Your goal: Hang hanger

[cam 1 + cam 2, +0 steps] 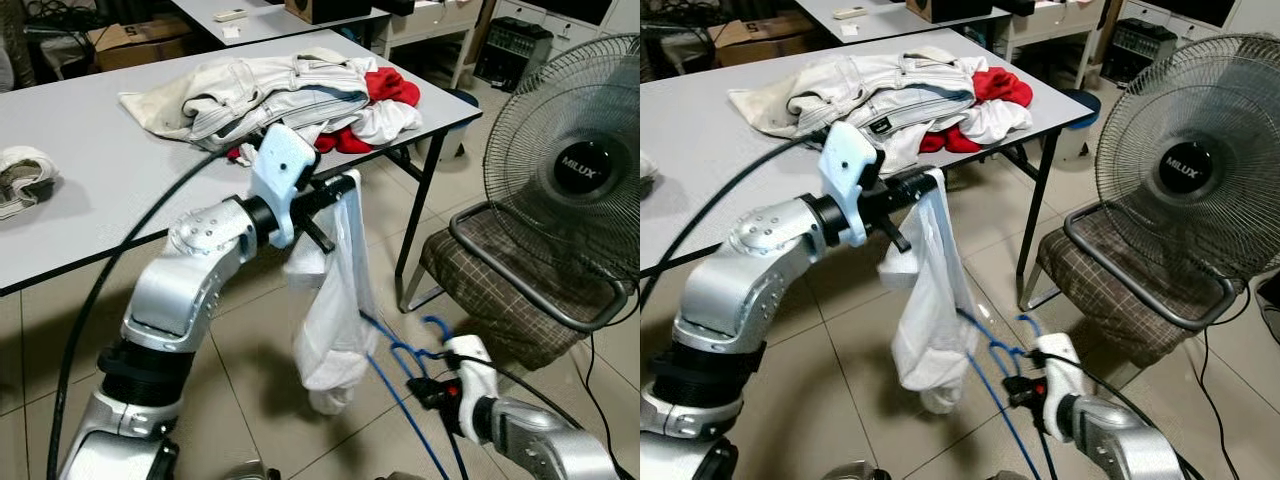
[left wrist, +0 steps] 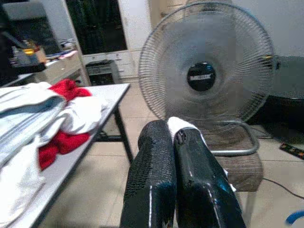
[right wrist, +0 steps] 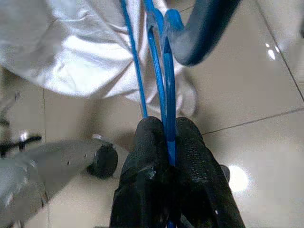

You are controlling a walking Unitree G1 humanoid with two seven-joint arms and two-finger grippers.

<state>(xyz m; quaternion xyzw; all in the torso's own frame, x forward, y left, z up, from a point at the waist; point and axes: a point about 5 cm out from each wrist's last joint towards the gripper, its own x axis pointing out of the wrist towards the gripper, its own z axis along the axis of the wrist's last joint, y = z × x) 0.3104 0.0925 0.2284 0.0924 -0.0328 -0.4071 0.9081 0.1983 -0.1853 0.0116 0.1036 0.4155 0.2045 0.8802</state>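
Beside the desk point(image 1: 90, 190) edge, left gripper point(image 1: 338, 186) is raised, fingers pinched together on the top of a white garment point(image 1: 335, 310) that hangs down toward the tiled floor point(image 1: 250, 370). Lower, right gripper point(image 3: 167, 137) is clamped on the blue hanger point(image 3: 164, 71), whose wires run up against the garment's lower part; hook point(image 1: 436, 327) curls just above the gripper. Heaped clothes point(image 1: 270, 95) lie on the desk. A fan point(image 1: 580, 170) stands on a chair point(image 1: 500, 280).

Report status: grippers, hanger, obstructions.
Left gripper shut on white garment, held up beside table. Right gripper shut on blue hanger, low. Fan and chair close right.
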